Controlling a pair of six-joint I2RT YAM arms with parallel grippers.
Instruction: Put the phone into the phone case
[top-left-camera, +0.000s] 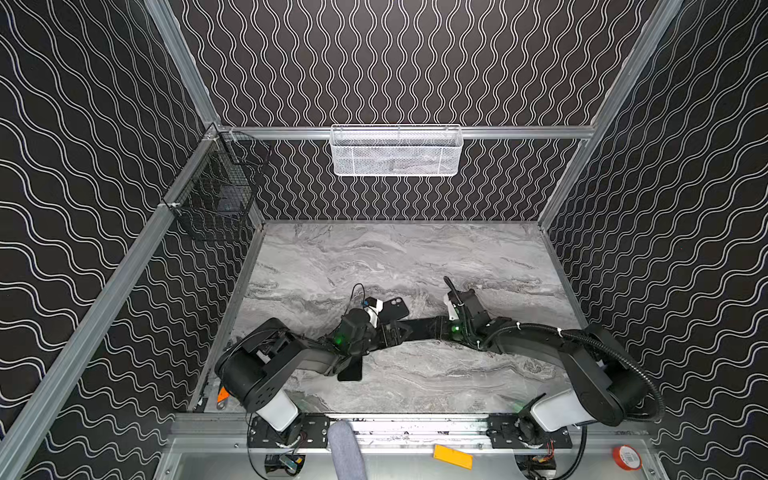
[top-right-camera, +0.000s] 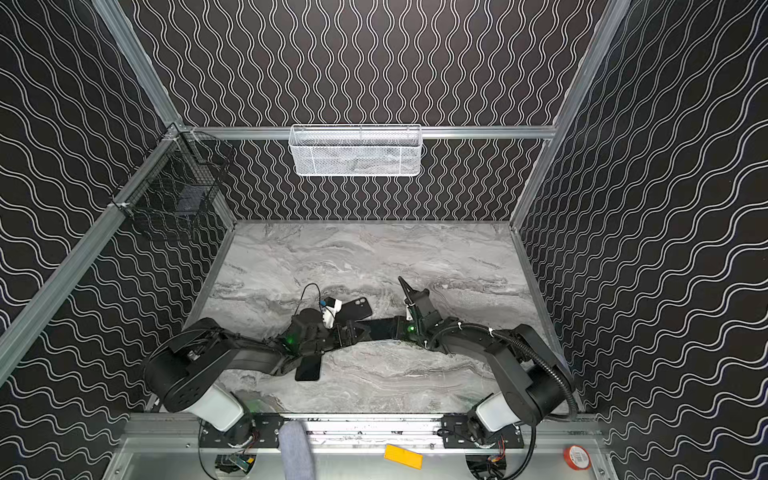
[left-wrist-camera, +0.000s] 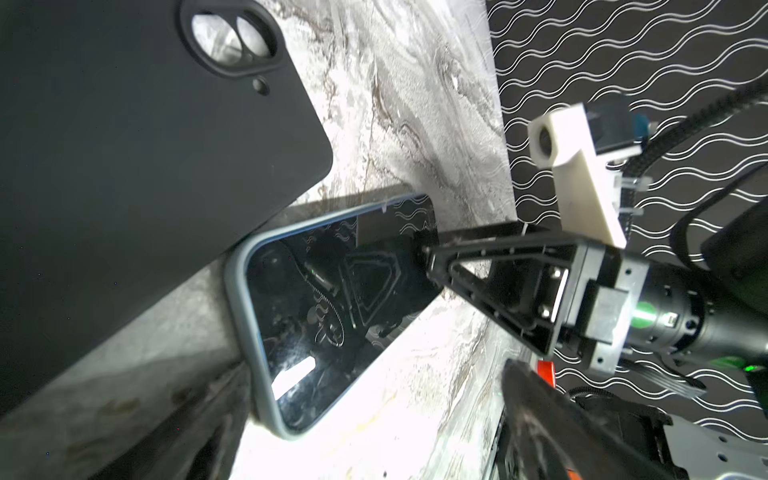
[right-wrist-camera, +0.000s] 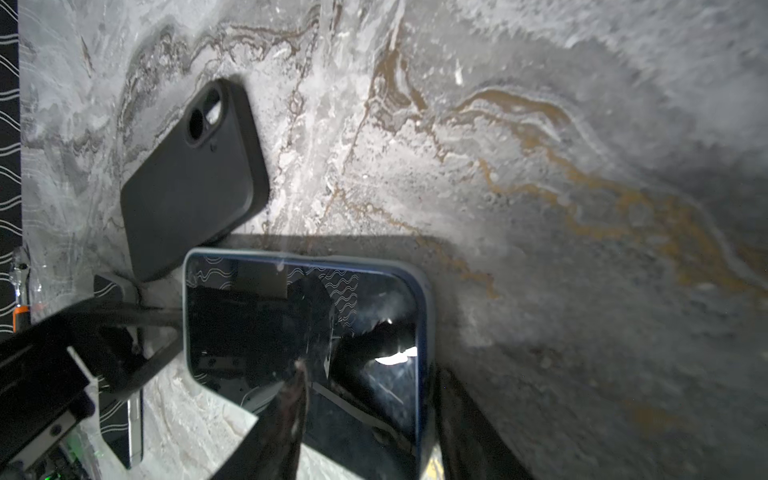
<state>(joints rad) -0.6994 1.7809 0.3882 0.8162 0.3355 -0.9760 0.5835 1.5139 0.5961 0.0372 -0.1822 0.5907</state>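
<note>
Under half-open jaws of right gripper (left-wrist-camera: 428, 255) sits 1 phone (left-wrist-camera: 324, 307), rigid, slick, likely fragile, best gripped by edges; left gripper (right-wrist-camera: 176, 328) agape alongside.

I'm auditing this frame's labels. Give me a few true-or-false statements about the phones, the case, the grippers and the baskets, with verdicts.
1. The right gripper is over one end of a phone, screen up. True.
2. The black phone case lies open side up. False: its back, with the camera cutout, faces up.
3. The left gripper is shut on the case. False: its jaws stand open, not gripping the case.
4. A second phone lies flat on the table. True.
5. The white mesh basket stands on the table. False: it hangs from the back rail.
</note>
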